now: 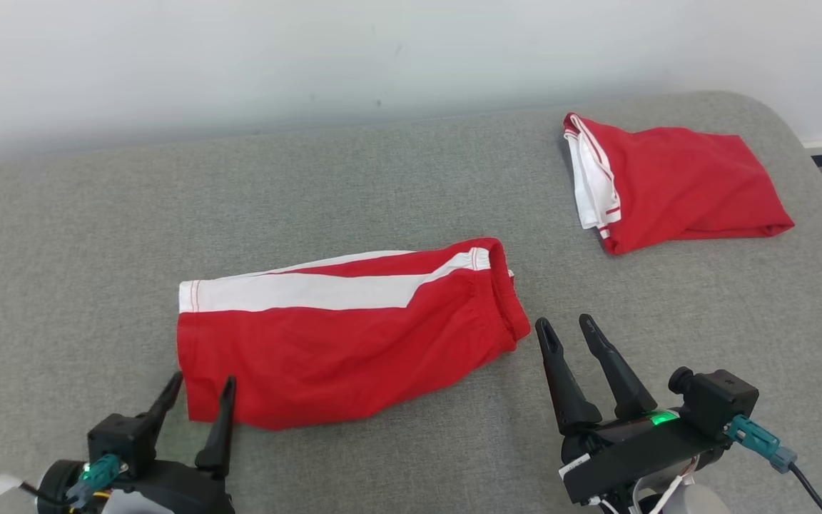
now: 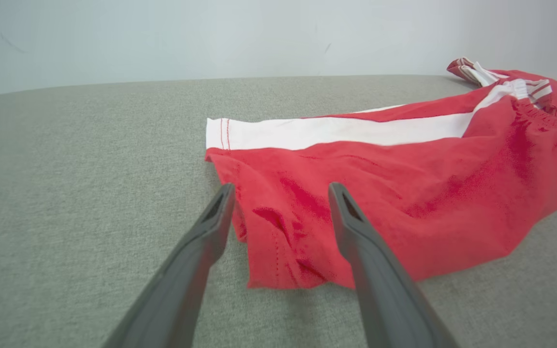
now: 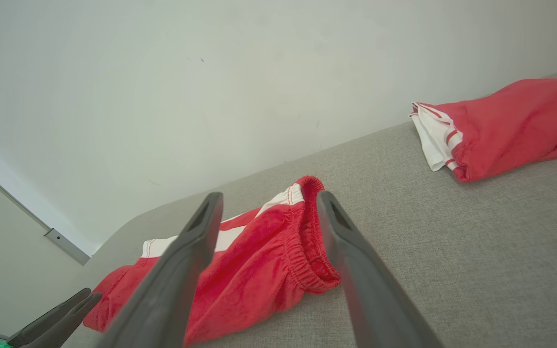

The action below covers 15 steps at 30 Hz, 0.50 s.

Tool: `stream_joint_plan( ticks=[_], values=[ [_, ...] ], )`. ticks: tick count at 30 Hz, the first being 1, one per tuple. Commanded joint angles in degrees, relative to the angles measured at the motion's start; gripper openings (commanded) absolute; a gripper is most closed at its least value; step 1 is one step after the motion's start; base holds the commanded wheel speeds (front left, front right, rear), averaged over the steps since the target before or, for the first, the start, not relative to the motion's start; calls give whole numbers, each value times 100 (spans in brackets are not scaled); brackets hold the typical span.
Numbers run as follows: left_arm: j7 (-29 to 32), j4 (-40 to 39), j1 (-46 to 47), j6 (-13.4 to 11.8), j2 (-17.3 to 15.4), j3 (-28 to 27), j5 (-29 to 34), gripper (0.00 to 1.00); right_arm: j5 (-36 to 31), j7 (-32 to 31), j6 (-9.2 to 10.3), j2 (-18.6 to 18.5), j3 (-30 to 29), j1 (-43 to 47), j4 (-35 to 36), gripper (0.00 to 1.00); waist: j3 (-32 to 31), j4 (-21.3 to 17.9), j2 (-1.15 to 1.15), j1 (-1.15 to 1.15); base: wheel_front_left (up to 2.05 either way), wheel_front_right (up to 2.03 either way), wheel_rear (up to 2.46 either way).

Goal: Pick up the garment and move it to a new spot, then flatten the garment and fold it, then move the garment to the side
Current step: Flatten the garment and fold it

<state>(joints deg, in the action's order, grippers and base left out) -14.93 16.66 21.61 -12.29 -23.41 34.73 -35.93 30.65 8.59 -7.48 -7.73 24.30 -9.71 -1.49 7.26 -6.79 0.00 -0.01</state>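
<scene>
- Head view: the folded red-and-white garment lies mid-way on the grey padded surface. The left end effector, fingers spread and empty, is at its near-left corner. The right end effector, also spread and empty, is just beside the waistband end. A second red garment lies well apart, far right.
- Left wrist view: the garment's near corner lies between the spread fingers.
- Right wrist view: the elastic waistband shows between the parted fingers.

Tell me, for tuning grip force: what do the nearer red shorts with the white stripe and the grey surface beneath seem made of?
Nearer red white-striped shorts: soft matte knit, likely jersey; creased, gathered at the elastic waistband. Grey surface: probably woven upholstery, matte; fine speckled weave.
</scene>
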Motion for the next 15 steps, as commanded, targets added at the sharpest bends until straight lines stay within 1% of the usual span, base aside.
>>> stream_joint_plan(
  ticks=[1, 4, 8, 11, 15],
  values=[
    [-26, -77, -117, -49, 0, -98, 110, 100, -18, 10, 0, 5, 1, 51, 0, 100, -12, 24, 0, 1, 0, 0, 0],
    [-26, -507, -358, -195, 59, -530, 495, 100, -87, 18, 0, -10, -7, 8, 6, 100, -55, 85, 0, 1, 0, 0, 0],
    [-27, -1163, -865, -355, 214, -1193, 958, 100, -170, 16, -1, 10, -49, -33, 8, 100, -132, 168, 0, 1, 0, 0, 0],
    [-26, -1518, -1226, -371, 306, -1573, 1240, 100, -255, 46, 0, -2, -157, -24, -8, 100, -215, 252, 0, 1, 0, 0, 0],
    [-26, -1860, -1649, -390, 371, -1926, 1520, 100, -436, 80, 0, -35, -313, 50, -49, 100, -356, 352, 0, 1, 0, 0, 0]
  ],
)
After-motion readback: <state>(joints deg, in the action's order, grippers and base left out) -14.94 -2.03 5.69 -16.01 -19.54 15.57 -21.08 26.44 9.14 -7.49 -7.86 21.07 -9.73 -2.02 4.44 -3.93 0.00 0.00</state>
